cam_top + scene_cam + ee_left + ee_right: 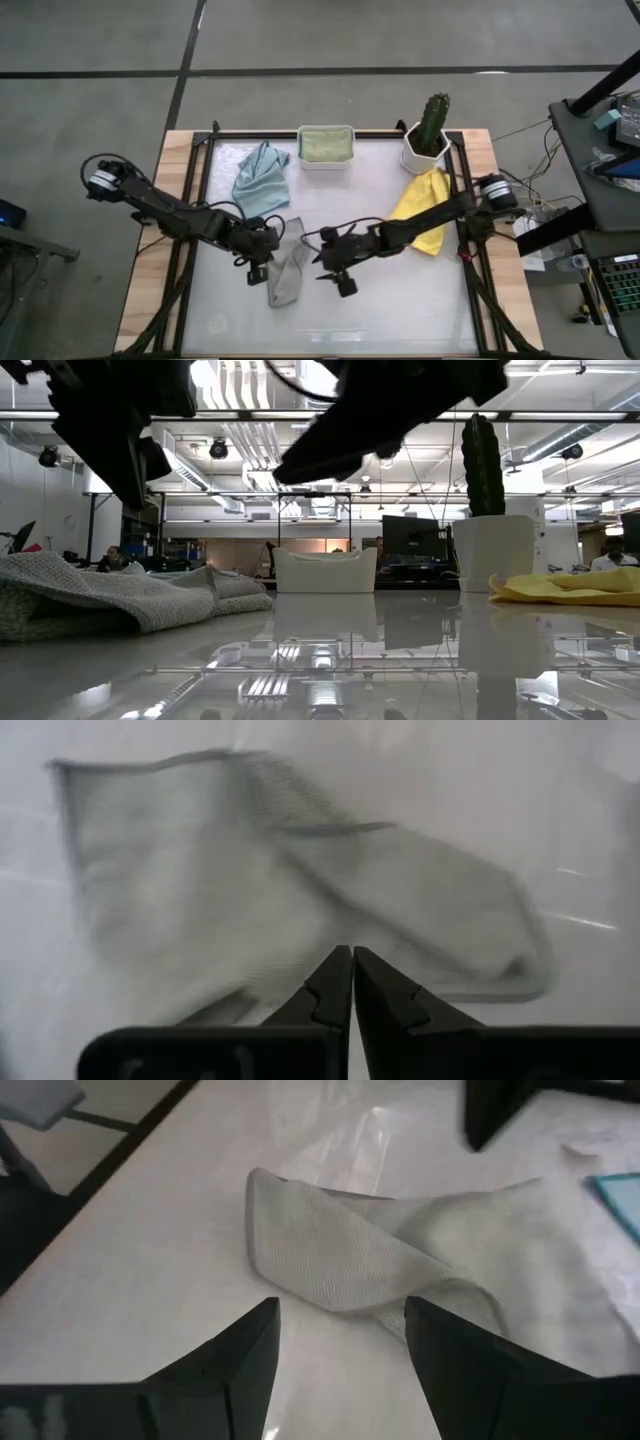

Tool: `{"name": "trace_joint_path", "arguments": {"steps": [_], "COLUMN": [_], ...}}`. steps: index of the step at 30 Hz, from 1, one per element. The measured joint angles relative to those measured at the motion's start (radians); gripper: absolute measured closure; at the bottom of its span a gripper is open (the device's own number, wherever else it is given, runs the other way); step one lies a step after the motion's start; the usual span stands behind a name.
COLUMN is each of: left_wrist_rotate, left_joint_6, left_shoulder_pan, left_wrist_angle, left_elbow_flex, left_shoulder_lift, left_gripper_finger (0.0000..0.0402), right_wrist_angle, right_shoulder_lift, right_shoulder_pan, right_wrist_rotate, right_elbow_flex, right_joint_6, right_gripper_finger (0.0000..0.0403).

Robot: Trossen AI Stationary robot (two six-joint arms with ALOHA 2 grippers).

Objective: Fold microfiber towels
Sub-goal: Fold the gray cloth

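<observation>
Grey towel [286, 268] lies crumpled on the glossy white surface [400, 300] between 2 grippers: left gripper [258, 272] closed and empty at its edge, right gripper [341, 280] half open, seemingly just clear. Farther back sit blue-grey towel [261, 180], yellow towel [424, 209], white tub [326, 146].

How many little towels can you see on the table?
4. The grey towel lies between the grippers, the blue-grey towel is behind it, the green towel sits in the white tub, the yellow towel is beside the cactus pot. Others may be hidden.
</observation>
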Motion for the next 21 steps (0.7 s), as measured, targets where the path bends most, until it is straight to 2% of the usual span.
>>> {"name": "trace_joint_path", "arguments": {"steps": [11, 21], "left_wrist_rotate": [-0.137, -0.167], "left_joint_6": [-0.004, -0.005], "left_shoulder_pan": [0.002, 0.002], "left_wrist_angle": [-0.09, -0.095], "left_elbow_flex": [0.0, 0.0], "left_shoulder_lift": [0.0, 0.004], "left_gripper_finger": [0.0402, 0.0402], "right_wrist_angle": [-0.019, -0.039], "right_shoulder_lift": [0.292, 0.407], "right_shoulder_pan": [0.056, 0.069], "right_wrist_rotate": [-0.002, -0.002], "right_elbow_flex": [0.268, 0.369], "right_joint_6": [-0.025, -0.036], "right_gripper_finger": [0.0197, 0.0197]}}
